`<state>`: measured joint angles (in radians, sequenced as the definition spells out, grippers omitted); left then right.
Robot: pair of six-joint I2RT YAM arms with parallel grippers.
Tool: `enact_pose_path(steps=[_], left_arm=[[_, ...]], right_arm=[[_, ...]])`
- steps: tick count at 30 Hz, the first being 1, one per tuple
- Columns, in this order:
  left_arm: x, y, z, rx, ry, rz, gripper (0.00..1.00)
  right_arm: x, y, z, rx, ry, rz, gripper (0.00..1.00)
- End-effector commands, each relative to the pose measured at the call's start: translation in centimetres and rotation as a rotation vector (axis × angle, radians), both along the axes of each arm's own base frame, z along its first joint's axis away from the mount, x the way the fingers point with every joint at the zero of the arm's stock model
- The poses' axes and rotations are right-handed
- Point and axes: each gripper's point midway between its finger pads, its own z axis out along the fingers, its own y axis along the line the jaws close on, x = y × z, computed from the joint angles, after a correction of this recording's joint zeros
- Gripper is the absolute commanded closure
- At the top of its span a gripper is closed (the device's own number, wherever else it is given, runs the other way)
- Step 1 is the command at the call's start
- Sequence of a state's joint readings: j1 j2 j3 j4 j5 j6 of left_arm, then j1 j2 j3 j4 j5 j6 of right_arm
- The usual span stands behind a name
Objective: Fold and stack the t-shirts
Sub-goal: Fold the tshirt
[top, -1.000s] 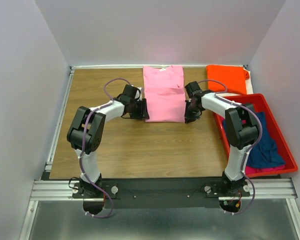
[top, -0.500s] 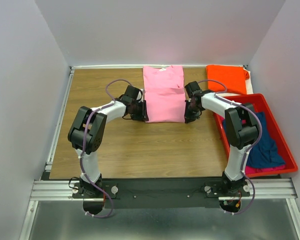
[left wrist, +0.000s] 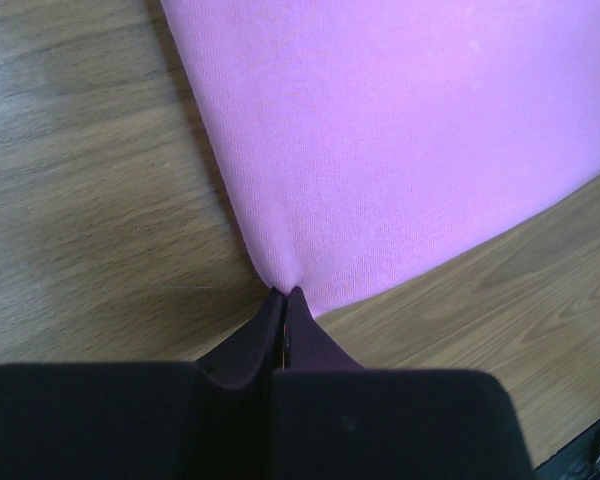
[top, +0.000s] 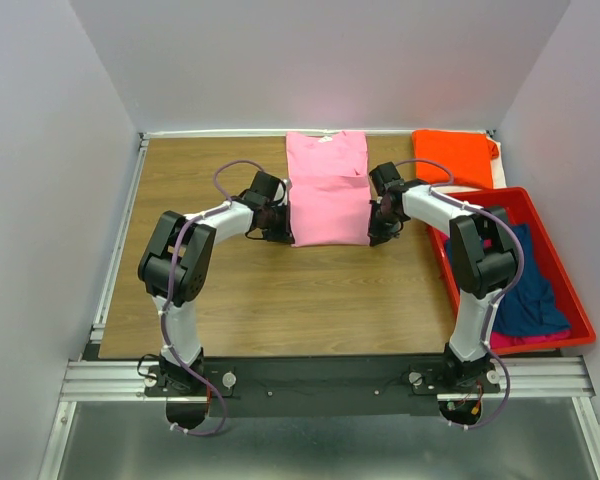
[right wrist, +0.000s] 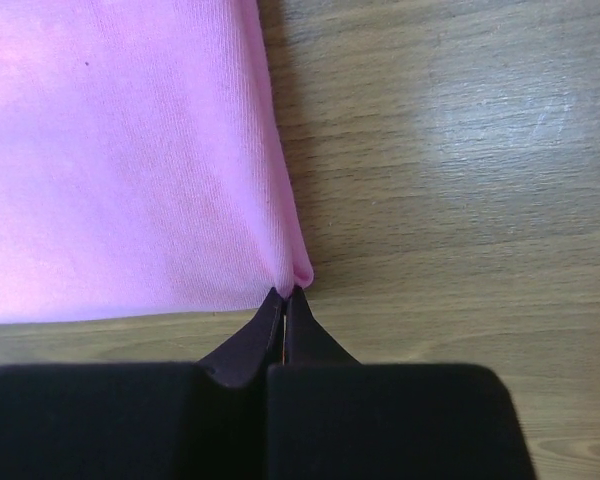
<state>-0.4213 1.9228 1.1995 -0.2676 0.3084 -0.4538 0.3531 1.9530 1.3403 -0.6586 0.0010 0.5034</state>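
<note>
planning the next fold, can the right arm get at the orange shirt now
Probably yes: the orange shirt lies flat just beyond the right tool, nothing between them. But that tool is shut on a corner of the pink shirt and must let go first.

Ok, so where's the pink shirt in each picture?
Top external: the pink t-shirt lies flat at the far middle of the table.
Left wrist: pink t-shirt fills the upper right, corner pinched by the left end effector.
Right wrist: pink t-shirt fills the upper left, corner pinched by the right end effector.
Shared landmark: the wooden table under it.
</note>
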Motion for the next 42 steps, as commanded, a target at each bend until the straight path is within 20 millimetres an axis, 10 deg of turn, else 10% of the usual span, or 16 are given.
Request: enact_pose_path(steps=[1, 20, 42], left_arm=[[-2.6, 0.5, -2.7, 0.057, 0.097, -0.042, 1.0], [-0.5, 0.3, 5.5, 0.01, -0.074, -0.017, 1.0], [-4.5, 2.7, 13.4, 0.004, -0.097, -0.006, 1.0]], right_arm=[[0.3, -0.9, -0.9, -0.05, 0.004, 0.014, 1.0], [0.3, -1.9, 4.4, -0.057, -0.143, 0.031, 1.0], [-3.6, -2.5, 13.1, 0.017, -0.318, 0.044, 1.0]])
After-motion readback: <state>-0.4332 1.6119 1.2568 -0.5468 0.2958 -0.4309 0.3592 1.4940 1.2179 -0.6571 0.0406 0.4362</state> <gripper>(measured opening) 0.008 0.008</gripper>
